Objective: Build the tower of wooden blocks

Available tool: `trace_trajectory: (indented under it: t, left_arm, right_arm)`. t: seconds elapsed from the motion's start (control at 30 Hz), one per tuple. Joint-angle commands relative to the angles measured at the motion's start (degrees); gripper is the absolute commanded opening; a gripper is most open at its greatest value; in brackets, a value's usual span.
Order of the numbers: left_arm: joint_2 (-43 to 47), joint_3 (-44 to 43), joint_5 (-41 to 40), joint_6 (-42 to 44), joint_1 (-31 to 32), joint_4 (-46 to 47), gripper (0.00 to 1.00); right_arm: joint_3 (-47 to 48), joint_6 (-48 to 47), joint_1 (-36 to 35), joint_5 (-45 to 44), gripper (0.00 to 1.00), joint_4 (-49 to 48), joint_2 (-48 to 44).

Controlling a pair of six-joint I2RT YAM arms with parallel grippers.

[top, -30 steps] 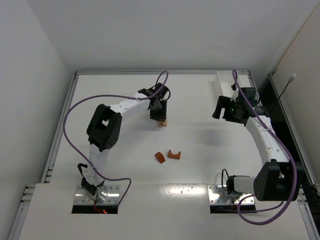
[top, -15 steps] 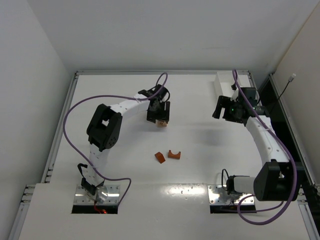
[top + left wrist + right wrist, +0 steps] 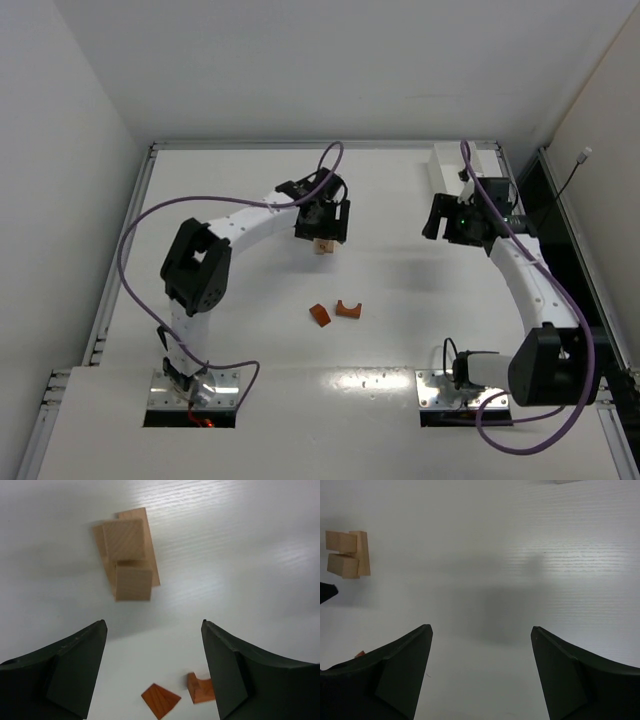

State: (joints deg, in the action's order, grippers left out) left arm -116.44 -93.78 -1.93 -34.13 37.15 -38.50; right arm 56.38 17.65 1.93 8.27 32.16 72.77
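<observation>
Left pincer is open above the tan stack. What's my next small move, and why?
Probably lift the left pincer up and away from the tan stack. Its jaws stand open and empty, and the tan stack stands clear of them. The arch and the orange wedge lie loose, not yet stacked. Which orange piece goes first is a guess.

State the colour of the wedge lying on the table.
The wedge is reddish-orange, clearest in the left wrist view.
</observation>
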Motion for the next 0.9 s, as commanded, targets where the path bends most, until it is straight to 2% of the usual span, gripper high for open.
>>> trace_trajectory:
  t: [0.0,0.07,0.17,0.2,0.3,0.43,0.47,0.53,0.57,0.67,0.77,0.87]
  left_arm:
    - [11.0,2.5,-7.5,1.0,2.2,1.4,0.74]
    - [15.5,4.4,-10.3,0.5,2.2,1.4,0.74]
    - [20.3,7.4,-15.0,1.0,0.3,1.4,0.75]
    - [23.1,8.1,-15.8,1.7,-0.7,1.4,0.77]
    - [26.2,9.4,-18.5,3.1,-7.1,0.4,0.87]
    - [28.2,10.5,-19.8,4.0,-19.4,-0.3,0.88]
    - [28.2,10.5,-19.8,4.0,-24.5,-0.3,0.89]
    - [28.7,11.1,-18.5,4.0,-29.3,0.2,0.89]
    - [28.7,11.1,-17.3,4.0,-33.5,0.2,0.89]
    - [28.2,11.6,-13.3,4.0,-40.1,0.2,0.89]
    - [28.2,12.6,-9.2,4.5,-44.8,0.2,0.9]
    - [28.7,14.0,-7.2,5.0,-46.2,0.8,0.9]
  right_arm:
    - [-2.1,-2.4,-2.1,1.1,0.77,-2.8,-3.2]
    - [-2.6,-4.0,-3.9,0.4,0.75,-2.8,-4.3]
    - [-2.6,-11.0,-11.0,-0.2,0.74,-2.3,-7.0]
    - [-2.6,-15.8,-15.5,-0.2,0.74,-1.6,-7.7]
    - [-2.6,-26.4,-24.9,-0.8,0.74,1.1,-9.7]
    - [-2.0,-35.9,-35.1,1.7,0.68,6.2,-10.5]
    - [-2.0,-37.2,-37.2,2.4,0.68,7.9,-10.5]
    - [-2.0,-42.2,-43.3,3.0,0.65,9.4,-10.5]
    - [-2.8,-44.0,-45.1,3.0,0.63,10.0,-10.5]
    - [-5.2,-49.5,-50.7,3.0,0.62,10.7,-11.2]
    - [-7.1,-52.4,-53.7,3.7,0.58,8.0,-12.6]
    - [-7.8,-53.9,-55.5,5.9,0.55,7.5,-10.6]
